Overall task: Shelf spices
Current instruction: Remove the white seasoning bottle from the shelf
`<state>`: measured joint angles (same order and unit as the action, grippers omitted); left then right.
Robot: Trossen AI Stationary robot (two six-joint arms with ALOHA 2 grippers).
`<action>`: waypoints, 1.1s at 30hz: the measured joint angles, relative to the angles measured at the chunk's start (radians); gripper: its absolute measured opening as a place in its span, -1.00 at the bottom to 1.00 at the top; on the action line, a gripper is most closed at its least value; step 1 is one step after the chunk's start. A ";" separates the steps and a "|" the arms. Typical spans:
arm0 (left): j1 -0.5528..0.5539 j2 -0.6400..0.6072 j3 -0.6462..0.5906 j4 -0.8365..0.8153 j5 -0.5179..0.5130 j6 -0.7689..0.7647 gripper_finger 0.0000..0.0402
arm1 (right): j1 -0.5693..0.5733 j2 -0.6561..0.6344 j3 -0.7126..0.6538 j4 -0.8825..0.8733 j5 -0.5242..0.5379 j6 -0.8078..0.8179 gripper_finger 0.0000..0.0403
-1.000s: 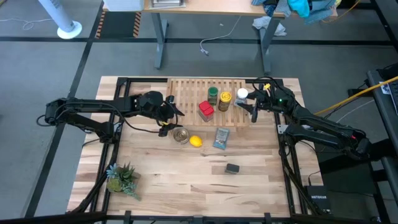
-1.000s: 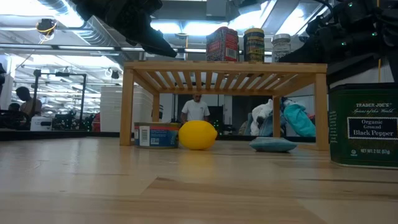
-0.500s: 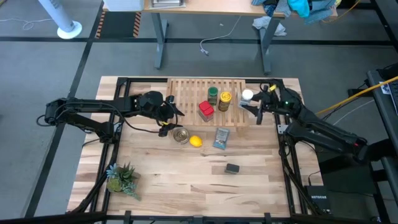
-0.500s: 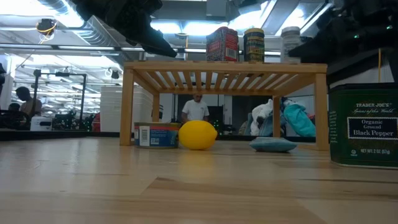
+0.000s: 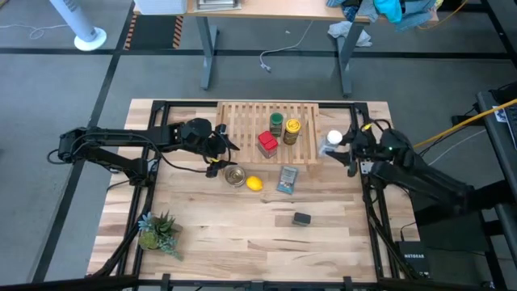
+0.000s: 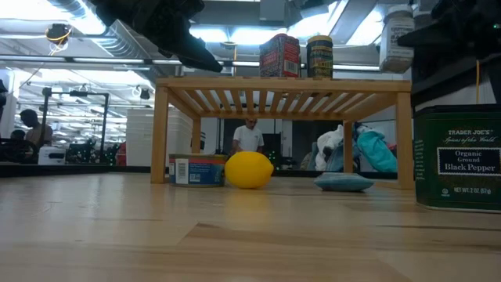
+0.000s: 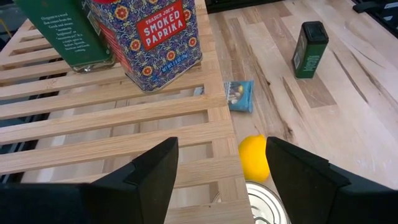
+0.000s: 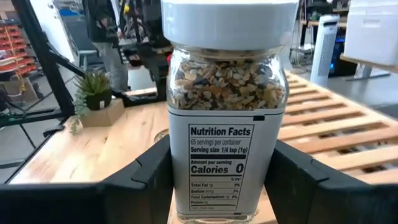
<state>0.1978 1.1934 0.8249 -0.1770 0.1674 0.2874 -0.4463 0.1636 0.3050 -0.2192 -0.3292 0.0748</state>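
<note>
Right wrist view: the white-lidded jar stands upright between the right gripper's two dark fingers, which clamp its lower body on both sides, leaving the lid and label clear. From above, this gripper holds the jar just off the shelf's right end, above bare tabletop, not over the slats. The low grip probably keeps the jar vertical so it can be set down flat.

Across the shelf from that gripper, the red tin, green-lidded jar and yellow-lidded jar stand together on the slats, near its right half. The dark green tin is on the table, well in front of the shelf, so two spices are now off the shelf.

The left gripper waits at the shelf's left edge. In its wrist view its fingers stand apart with nothing between them, the slats beneath, the red tin ahead, and a lemon beyond the shelf's edge.
</note>
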 joint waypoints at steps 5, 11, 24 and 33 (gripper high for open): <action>0.000 0.000 0.000 0.000 0.000 0.000 0.18 | 0.206 0.024 0.000 -0.006 0.160 0.031 0.00; 0.000 0.000 0.000 0.000 0.000 0.000 0.18 | 0.488 0.136 0.000 0.103 0.418 0.034 0.00; 0.000 0.000 0.000 0.000 0.000 0.000 0.18 | 0.917 0.619 0.000 0.581 0.925 0.025 0.00; 0.000 0.000 0.000 0.000 0.000 0.000 0.18 | 0.957 1.048 0.000 1.029 0.999 0.027 0.00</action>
<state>0.1978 1.1934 0.8253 -0.1772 0.1677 0.2878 0.5110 1.2118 0.3046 0.8096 0.6701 0.1020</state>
